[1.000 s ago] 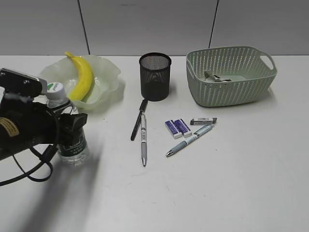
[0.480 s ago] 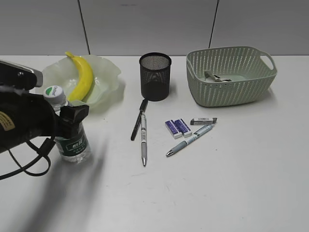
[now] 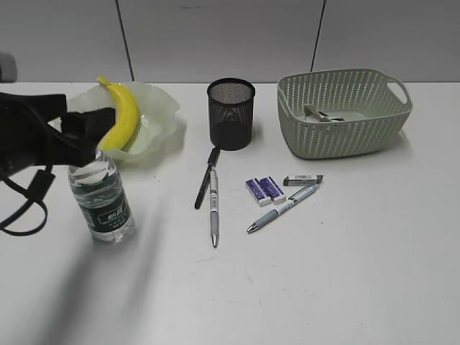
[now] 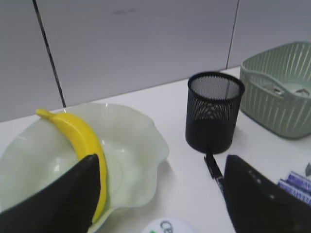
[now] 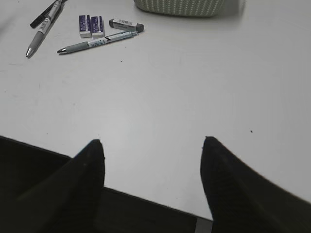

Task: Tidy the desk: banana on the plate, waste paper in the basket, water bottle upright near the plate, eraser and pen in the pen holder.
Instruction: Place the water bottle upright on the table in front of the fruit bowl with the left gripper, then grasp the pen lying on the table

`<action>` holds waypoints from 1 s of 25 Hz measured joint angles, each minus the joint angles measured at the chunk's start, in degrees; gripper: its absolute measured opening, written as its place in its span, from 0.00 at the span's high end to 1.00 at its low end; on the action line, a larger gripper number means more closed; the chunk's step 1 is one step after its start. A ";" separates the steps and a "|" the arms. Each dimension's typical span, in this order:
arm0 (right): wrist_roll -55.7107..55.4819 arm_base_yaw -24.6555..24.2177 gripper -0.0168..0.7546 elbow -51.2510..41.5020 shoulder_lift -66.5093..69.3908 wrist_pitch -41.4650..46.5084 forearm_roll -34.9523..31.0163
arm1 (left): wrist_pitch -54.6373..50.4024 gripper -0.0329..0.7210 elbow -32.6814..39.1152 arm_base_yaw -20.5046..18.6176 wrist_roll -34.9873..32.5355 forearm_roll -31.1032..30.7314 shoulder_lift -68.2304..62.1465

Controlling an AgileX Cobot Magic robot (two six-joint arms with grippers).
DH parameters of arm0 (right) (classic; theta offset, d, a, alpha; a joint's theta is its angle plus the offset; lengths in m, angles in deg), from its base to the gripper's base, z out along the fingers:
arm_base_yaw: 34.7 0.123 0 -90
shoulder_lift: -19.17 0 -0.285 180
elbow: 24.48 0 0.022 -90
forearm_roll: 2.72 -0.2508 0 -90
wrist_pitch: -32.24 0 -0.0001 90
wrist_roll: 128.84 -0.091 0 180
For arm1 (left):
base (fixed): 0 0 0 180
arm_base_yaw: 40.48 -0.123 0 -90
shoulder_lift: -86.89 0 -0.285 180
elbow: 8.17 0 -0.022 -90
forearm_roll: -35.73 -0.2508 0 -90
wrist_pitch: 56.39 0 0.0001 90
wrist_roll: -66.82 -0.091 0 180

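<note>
Water bottle [image 3: 103, 203] upright, long axis vertical, beside plate [image 3: 159, 129]

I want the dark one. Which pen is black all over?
The black pen, the one nearest the pen holder. The other two pens are silver-grey.

Water bottle [image 3: 103, 201] cap hidden behind blurred left hand [image 3: 75, 129].

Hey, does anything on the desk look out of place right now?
Yes: three pens and three erasers lie loose on the desk before the pen holder, not inside it.
</note>
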 joint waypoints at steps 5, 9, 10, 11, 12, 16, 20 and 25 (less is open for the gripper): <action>0.00 0.00 0.34 0.00 0.00 0.00 0.00 | -14.02 0.17 -0.78 -0.60 0.00 2.62 12.40; 0.00 0.00 0.34 0.00 0.00 0.00 0.00 | -41.08 0.18 -7.23 -1.88 0.00 2.17 21.61; 0.00 0.00 0.34 0.00 0.00 0.00 0.00 | -49.13 0.19 -9.93 -2.27 0.00 1.72 23.42; 0.00 0.00 0.34 0.00 0.00 0.00 0.00 | -57.09 0.21 -11.80 -2.46 0.00 1.32 24.43; 0.00 0.00 0.34 0.00 0.00 0.00 0.00 | -64.74 0.22 -13.56 -2.63 0.00 0.88 25.28; 0.00 0.00 0.34 0.00 0.00 0.00 -0.02 | -89.43 0.27 -17.97 -2.75 0.00 0.40 28.24; 0.00 0.00 0.34 0.00 0.00 0.00 -0.07 | -102.71 0.27 -17.48 -2.75 0.00 0.23 35.54; 0.00 0.00 0.34 0.00 0.00 0.00 -0.20 | -103.20 0.27 -13.19 -2.75 0.00 0.56 49.40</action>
